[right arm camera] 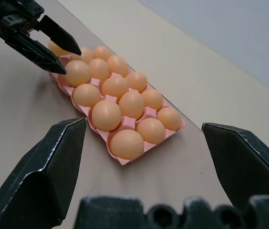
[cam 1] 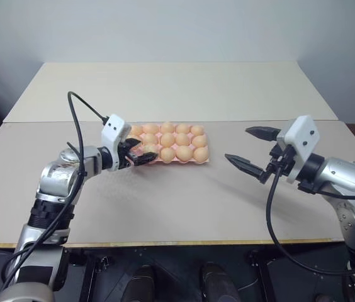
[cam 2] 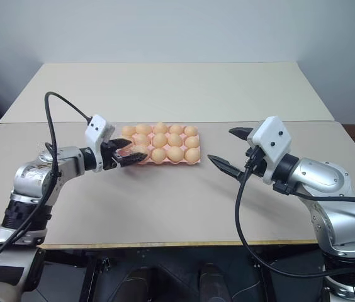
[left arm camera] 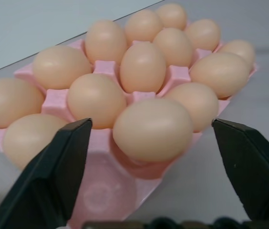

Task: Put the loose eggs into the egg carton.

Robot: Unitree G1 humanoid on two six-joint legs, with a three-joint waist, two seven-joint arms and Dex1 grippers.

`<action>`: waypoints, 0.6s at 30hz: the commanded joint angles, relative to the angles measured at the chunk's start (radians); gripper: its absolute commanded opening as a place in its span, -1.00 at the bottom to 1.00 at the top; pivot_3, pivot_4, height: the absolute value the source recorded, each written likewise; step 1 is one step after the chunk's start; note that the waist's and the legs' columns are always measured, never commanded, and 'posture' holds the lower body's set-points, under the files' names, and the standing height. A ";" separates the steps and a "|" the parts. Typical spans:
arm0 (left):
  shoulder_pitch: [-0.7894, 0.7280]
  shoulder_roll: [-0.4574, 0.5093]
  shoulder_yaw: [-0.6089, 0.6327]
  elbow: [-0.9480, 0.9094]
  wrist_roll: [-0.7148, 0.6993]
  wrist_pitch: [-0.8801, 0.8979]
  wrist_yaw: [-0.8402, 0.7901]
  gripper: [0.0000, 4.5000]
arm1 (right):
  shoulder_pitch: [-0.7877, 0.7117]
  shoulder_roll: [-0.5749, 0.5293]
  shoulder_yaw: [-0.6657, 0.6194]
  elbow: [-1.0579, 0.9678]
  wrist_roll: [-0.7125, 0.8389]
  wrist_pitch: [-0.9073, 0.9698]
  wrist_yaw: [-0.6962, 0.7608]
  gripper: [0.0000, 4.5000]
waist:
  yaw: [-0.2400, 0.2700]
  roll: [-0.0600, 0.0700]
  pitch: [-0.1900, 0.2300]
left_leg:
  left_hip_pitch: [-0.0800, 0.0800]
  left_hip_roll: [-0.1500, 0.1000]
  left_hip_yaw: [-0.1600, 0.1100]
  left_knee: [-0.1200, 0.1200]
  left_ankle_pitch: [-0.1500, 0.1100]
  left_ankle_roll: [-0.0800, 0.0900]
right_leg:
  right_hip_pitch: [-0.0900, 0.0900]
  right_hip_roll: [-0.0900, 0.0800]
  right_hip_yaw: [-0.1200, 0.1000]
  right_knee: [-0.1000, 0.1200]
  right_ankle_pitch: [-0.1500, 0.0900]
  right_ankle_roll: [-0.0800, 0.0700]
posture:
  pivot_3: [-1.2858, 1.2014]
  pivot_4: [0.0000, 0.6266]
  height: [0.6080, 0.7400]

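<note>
- The egg carton is shown lying flat on the table, near the middle and well back from the front edge. Its long axis is laid across the robot's front, from left to right, with the three rows of five cups running along that axis.
- All the eggs but one are seen seated in the cups, blunt curves upward. Every cup that can be made out appears filled except the one at the front left corner, and one loose egg is seen on the bare table just off the carton's left end; the task is therefore judged to be near its end.
- The left gripper is held at the carton's left end, angled slightly downward toward the corner cup. Its fingers are spread apart on either side of the nearest egg, which rests in its cup, and neither finger is seen touching it. This posture is judged to fit an egg set down and let go.
- The right gripper is held above the table to the right of the carton, well apart from it, with its fingers spread wide and nothing between them. It is judged to be parked clear so that the left arm's working space is left free.
</note>
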 commanded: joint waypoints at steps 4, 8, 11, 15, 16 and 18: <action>0.053 0.100 0.137 -0.133 -0.035 -0.025 -0.040 0.96 | -0.027 -0.004 -0.009 0.002 0.016 -0.024 0.009 1.00 | -0.004 0.000 0.000 | 0.000 0.000 0.000 0.000 0.000 0.000 | 0.000 0.000 0.000 0.000 0.000 0.000 | 0.03 -0.52 1.00; 0.155 0.194 0.261 -0.189 -0.080 -0.068 -0.131 0.96 | -0.034 -0.012 -0.006 0.029 0.012 -0.038 0.031 1.00 | -0.005 0.000 0.000 | 0.000 0.001 0.000 0.000 0.000 0.000 | 0.000 0.000 0.000 0.000 0.000 0.000 | 0.03 -0.52 1.00; 0.287 0.252 0.400 -0.211 -0.127 -0.152 -0.241 0.96 | -0.040 -0.023 -0.011 0.057 0.015 -0.052 0.063 1.00 | -0.004 0.000 0.000 | 0.001 0.001 0.000 -0.001 0.000 0.000 | 0.000 0.000 0.001 0.000 0.000 0.000 | 0.03 -0.52 1.00; 0.443 0.316 0.543 -0.195 -0.152 -0.188 -0.331 0.96 | -0.049 -0.037 -0.024 0.100 0.031 -0.067 0.117 1.00 | -0.003 0.000 0.000 | 0.001 0.002 0.001 -0.001 0.000 0.000 | 0.000 0.001 0.000 0.000 0.000 0.000 | 0.03 -0.52 1.00; 0.481 0.322 0.570 -0.191 -0.148 -0.204 -0.343 0.96 | -0.050 -0.041 -0.027 0.109 0.037 -0.071 0.133 1.00 | -0.002 0.001 0.000 | 0.001 0.002 0.001 -0.001 0.000 0.000 | 0.000 0.001 0.000 -0.001 0.000 0.000 | 0.03 -0.52 1.00; 0.540 0.315 0.617 -0.196 -0.153 -0.225 -0.350 0.96 | -0.050 -0.047 -0.025 0.126 0.033 -0.082 0.154 1.00 | 0.000 0.001 0.000 | 0.002 0.002 0.001 -0.001 0.000 0.000 | 0.001 0.000 0.000 -0.001 0.000 0.000 | 0.03 -0.52 1.00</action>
